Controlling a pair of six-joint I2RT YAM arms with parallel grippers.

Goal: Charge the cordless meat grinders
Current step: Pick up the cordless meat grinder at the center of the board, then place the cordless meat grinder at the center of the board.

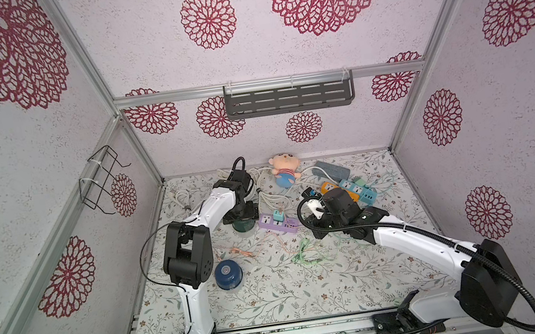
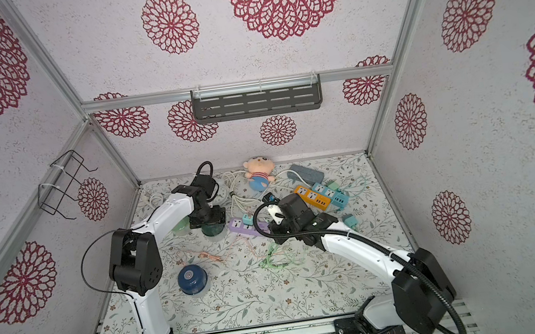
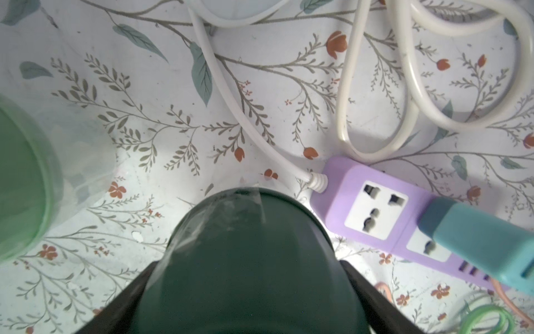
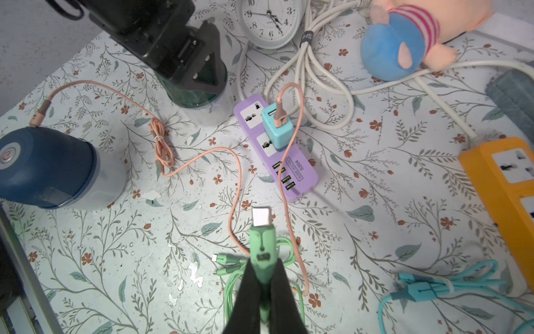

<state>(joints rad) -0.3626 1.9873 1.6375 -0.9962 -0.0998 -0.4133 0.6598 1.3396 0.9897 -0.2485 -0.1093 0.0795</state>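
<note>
Over by the purple power strip (image 1: 277, 224), the left gripper (image 3: 247, 264) is straddling the dark green grinder (image 1: 244, 226), jaws spread wide and flanking its sides. Can't tell if it's actually squeezing. The right gripper (image 4: 261, 277) is pinching the green USB plug (image 4: 261, 240) tight. The navy grinder (image 1: 228, 274) is sitting near the left arm, and the light green grinder (image 3: 20, 179) is sitting just beside the dark one.

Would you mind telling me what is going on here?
The robot is setting up charging. The left gripper straddles the dark green grinder, which stands beside the purple power strip. The right gripper pinches the green cable's USB plug, which is not yet plugged in anywhere.
</note>
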